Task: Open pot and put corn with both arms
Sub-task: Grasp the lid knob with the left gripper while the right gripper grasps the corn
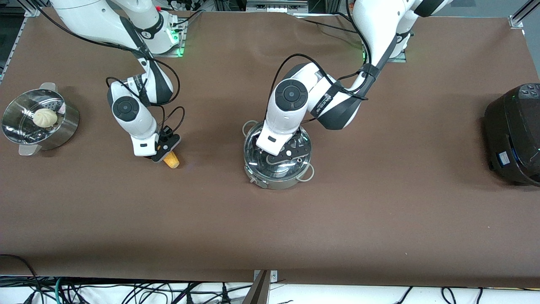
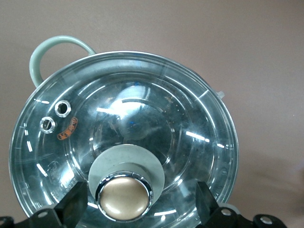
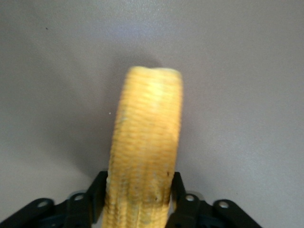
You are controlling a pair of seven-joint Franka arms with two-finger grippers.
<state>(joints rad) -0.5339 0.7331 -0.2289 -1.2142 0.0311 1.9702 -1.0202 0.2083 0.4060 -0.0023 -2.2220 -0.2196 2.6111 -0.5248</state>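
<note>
Right wrist view puts my right claw [image 3: 137, 202] with a finger on each flank of the corn [image 3: 145, 152], still closing on the cob near its hand-side end, so I take it as not yet gripped. I judge the cob stiff and light, its kernel rows bumpy enough to give the pads some bite, though its round, tapered body could roll or slip toward the thin end, so a hold across the thick middle suits it best. It is yellow-orange, ridged in fine rows, with a blunt pale tip. It lies on the brown counter [image 1: 295, 219] toward the right arm's end, its tip poking out from under the claw toward the front camera. My left claw [image 2: 137, 206] hangs low over the pot [image 1: 278, 158], fingers spread wide on either side of the lid's knob [image 2: 124, 197] and not touching it. That knob is a smooth, rounded metal button, probably slippery, and the glass lid [image 2: 142, 118] is likely weighty and breakable, so I would squeeze squarely on the knob and lift straight up. Shallow and shiny steel with small loop handles, the pot sits mid-counter, lid still on. Off toward the counter's ends stand a steamer basket [image 1: 63, 126] holding a pale bun [image 1: 45, 117], and a black cooker [image 1: 514, 135].
</note>
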